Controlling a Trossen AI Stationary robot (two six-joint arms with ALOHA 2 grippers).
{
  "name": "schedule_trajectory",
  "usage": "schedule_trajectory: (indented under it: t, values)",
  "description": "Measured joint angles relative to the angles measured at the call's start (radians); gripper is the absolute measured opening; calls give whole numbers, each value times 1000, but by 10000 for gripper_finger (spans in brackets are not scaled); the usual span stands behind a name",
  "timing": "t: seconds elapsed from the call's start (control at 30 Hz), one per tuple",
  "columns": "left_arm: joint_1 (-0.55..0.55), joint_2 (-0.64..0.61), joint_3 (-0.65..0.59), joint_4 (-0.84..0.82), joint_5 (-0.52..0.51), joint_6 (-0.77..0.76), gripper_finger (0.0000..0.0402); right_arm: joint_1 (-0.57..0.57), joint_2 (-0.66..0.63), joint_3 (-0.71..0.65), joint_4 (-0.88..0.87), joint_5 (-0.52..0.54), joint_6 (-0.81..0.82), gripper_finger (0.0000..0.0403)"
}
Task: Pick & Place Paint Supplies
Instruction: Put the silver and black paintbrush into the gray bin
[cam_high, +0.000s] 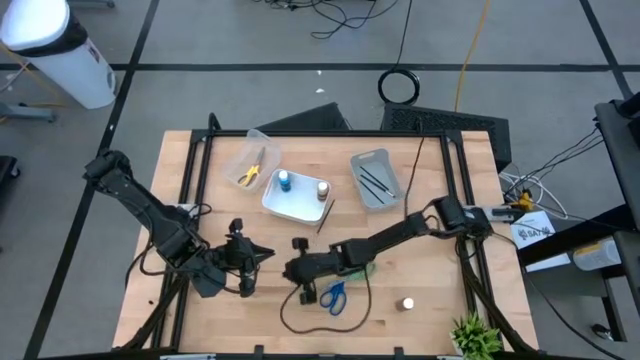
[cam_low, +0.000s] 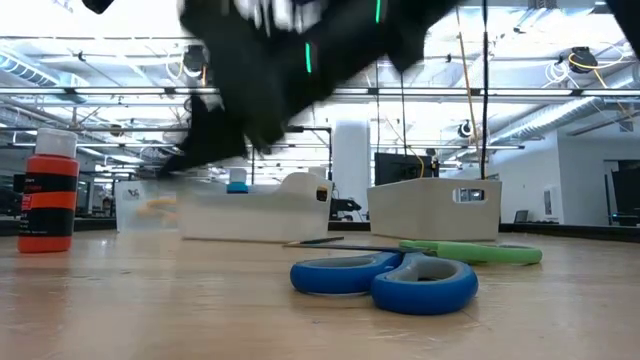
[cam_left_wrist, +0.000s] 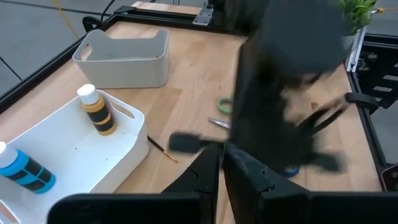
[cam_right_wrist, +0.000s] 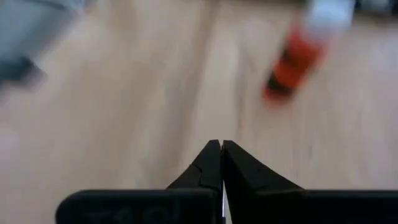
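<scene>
Blue-handled scissors (cam_high: 333, 296) (cam_low: 390, 280) lie flat on the table near the front, and green-handled scissors (cam_low: 480, 252) (cam_left_wrist: 224, 106) lie just behind them. A red paint bottle (cam_low: 48, 190) (cam_right_wrist: 298, 50) with a white cap stands upright on the table. A white-capped bottle (cam_high: 407, 303) stands at the near right. A thin brush (cam_high: 325, 215) (cam_left_wrist: 158, 148) lies beside the white bin. My right gripper (cam_high: 292, 270) (cam_right_wrist: 221, 146) hovers shut and empty left of the blue scissors. My left gripper (cam_high: 268, 253) (cam_left_wrist: 222, 152) waits shut and empty beside it.
A white bin (cam_high: 295, 205) holds a blue bottle (cam_high: 284, 180) and a brown one (cam_high: 322, 188). A clear bin (cam_high: 240, 155) holds yellow scissors (cam_high: 250, 172). A grey bin (cam_high: 390, 165) holds brushes (cam_high: 375, 181). A looped cable (cam_high: 300, 325) hangs from my right arm.
</scene>
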Motion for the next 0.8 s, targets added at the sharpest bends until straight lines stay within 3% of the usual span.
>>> schedule_trajectory:
  t: [0.37,0.47,0.63,0.8]
  values:
    - [0,1,0,-10,-1,-26,37,59,-192,-45,-67,5,-65,1]
    - [0,1,0,-10,-1,-30,37,33,-282,-138,-66,23,-51,1]
    - [0,4,0,-10,-1,-30,37,-44,-519,-369,-54,204,-13,1]
    - [2,6,0,-9,-2,-29,37,-198,-758,-632,15,292,33,1]
